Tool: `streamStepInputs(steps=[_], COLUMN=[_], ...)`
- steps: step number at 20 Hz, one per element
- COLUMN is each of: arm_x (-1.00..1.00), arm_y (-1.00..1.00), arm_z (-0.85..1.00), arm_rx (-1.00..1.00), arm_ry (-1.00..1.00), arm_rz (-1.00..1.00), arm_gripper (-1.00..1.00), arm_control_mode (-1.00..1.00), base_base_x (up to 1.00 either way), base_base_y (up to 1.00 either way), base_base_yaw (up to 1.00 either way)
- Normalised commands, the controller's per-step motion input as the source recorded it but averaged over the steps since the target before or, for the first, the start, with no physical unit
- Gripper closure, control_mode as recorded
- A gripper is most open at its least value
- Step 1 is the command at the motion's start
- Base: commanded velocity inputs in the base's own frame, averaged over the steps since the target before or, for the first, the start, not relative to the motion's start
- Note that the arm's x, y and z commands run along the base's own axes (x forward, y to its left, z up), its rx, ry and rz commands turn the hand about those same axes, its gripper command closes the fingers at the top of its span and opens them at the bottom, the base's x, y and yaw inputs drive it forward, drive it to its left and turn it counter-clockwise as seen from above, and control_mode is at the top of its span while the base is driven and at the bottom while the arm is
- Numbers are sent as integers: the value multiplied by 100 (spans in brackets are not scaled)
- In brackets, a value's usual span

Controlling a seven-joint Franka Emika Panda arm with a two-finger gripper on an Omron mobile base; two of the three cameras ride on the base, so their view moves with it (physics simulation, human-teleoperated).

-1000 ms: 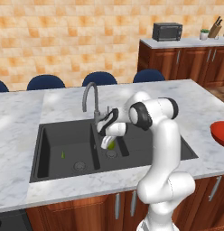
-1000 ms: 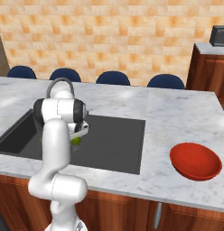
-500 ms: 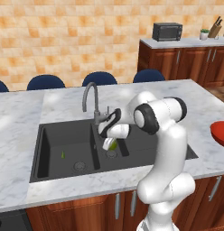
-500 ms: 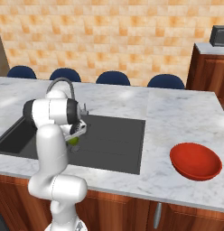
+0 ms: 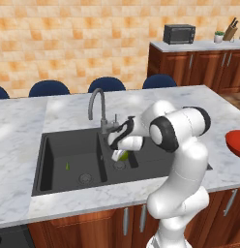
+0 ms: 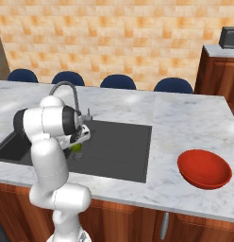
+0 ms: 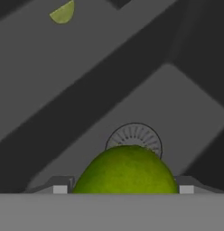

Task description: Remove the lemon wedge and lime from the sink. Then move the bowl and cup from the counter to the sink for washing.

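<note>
Marble counter (image 5: 25,131) framed the dark sink (image 5: 49,145), where the lemon wedge (image 5: 67,166) lay in the left basin. Right of it, above the right basin's drain, the gripper (image 5: 120,154) was clamped on the lime (image 5: 122,155), so lifting clear looked next.

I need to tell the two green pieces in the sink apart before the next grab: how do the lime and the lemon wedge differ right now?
The lime is a round yellow-green ball; the lemon wedge is a thin flat sliver, far smaller. The lime sits between the fingers of the gripper, above the drain of the one basin; the lemon wedge lies loose on the floor of the other basin, beyond the divider. Both are green and within the sink.
</note>
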Motion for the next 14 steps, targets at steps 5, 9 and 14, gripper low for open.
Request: streamStepInputs(steps=[5,9,14], arm_x=[-15,-17,-18], arm_y=[-4,-6,-11], arm_z=[40,45,46], arm_rx=[0,0,0], arm_ry=[0,0,0], arm_rz=[-14,-11,-8], arm_gripper=[100,100,100], arm_control_mode=[-100,-100,-100], base_base_x=[0,0,0], base_base_y=[0,0,0], base_base_yaw=[0,0,0])
